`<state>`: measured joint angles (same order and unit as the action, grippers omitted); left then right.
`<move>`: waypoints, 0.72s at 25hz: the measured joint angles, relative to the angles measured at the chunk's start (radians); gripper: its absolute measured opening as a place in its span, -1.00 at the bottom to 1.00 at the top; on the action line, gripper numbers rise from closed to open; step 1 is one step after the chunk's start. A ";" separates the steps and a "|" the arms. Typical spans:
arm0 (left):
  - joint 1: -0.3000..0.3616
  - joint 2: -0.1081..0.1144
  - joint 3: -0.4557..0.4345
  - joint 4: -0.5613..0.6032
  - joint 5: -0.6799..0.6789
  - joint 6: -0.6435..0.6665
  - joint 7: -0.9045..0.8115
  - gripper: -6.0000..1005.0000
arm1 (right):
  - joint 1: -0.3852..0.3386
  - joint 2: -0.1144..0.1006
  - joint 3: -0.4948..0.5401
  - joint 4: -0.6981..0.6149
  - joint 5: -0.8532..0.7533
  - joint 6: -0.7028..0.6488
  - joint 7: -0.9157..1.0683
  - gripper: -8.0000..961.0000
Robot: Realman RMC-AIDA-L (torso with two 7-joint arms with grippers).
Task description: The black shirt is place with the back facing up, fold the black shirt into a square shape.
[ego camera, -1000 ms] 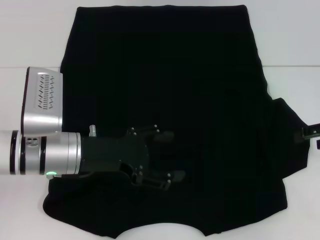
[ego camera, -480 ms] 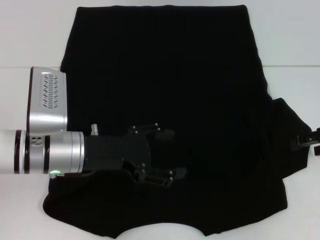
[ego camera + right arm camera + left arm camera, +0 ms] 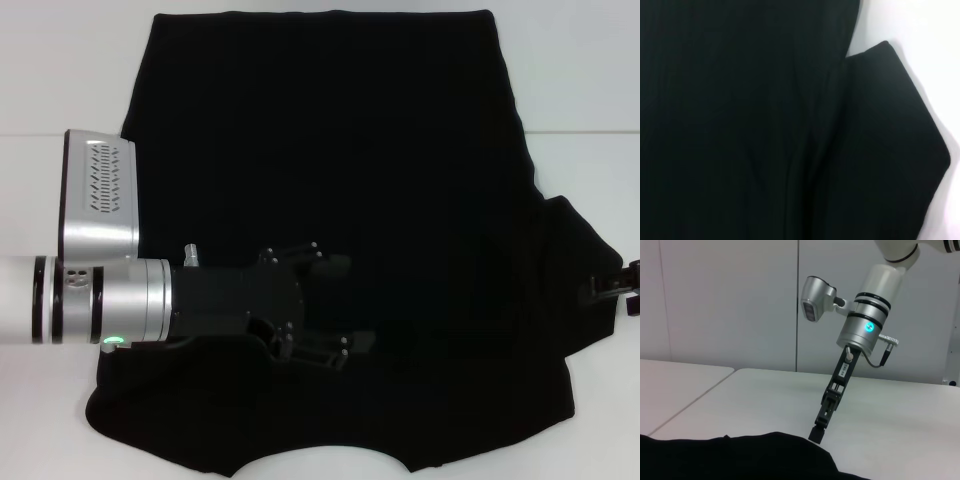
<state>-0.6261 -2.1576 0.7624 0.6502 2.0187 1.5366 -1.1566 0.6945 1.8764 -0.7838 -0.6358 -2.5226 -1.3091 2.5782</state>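
Note:
The black shirt point(image 3: 400, 150) lies spread flat on the white table point(image 3: 590, 80), plain side up, with no lettering showing. Its right sleeve point(image 3: 575, 270) sticks out sideways, and the left side shows a straight edge. My left gripper point(image 3: 345, 303) reaches in from the left over the shirt's lower middle, open, its fingers spread well above the cloth. My right gripper point(image 3: 610, 288) is at the outer edge of the right sleeve. In the left wrist view, the right gripper point(image 3: 816, 434) points down at the shirt's edge point(image 3: 740, 457). The right wrist view shows the sleeve point(image 3: 890, 140), the shirt's body and some bare white table.
Bare white table point(image 3: 765, 395) surrounds the shirt on the left, right and far sides. A seam between table tops point(image 3: 580, 131) runs across behind the sleeve. A plain pale wall point(image 3: 730, 300) stands beyond the table.
My left arm has slid a little further right over the shirt, gripper still open. My right gripper has lowered slightly at the sleeve's edge.

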 joint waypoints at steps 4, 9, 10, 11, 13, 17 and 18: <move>0.000 0.001 0.000 -0.002 0.000 -0.001 0.000 0.89 | 0.003 0.012 0.000 0.002 -0.001 0.020 -0.004 0.84; 0.000 0.001 0.000 0.000 0.000 -0.001 -0.002 0.89 | 0.006 0.023 -0.001 0.002 -0.001 0.041 -0.007 0.83; 0.000 0.001 0.000 0.000 0.000 -0.001 -0.002 0.89 | 0.006 0.024 -0.001 0.002 -0.001 0.047 -0.007 0.78; 0.000 0.001 0.000 0.001 0.000 -0.001 -0.003 0.89 | 0.007 0.025 -0.001 0.002 -0.001 0.052 -0.007 0.72; 0.000 0.002 0.000 0.001 0.000 -0.002 -0.003 0.89 | 0.007 0.028 -0.002 0.002 -0.001 0.060 -0.007 0.63; 0.000 0.003 0.000 0.000 0.000 -0.009 -0.003 0.89 | 0.010 0.038 -0.002 0.003 -0.020 0.072 -0.008 0.46; 0.000 0.003 0.000 0.000 0.000 -0.011 -0.003 0.89 | 0.012 0.040 -0.002 0.004 -0.027 0.073 -0.008 0.42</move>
<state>-0.6258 -2.1543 0.7624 0.6505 2.0187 1.5254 -1.1596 0.7066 1.9163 -0.7855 -0.6323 -2.5495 -1.2357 2.5699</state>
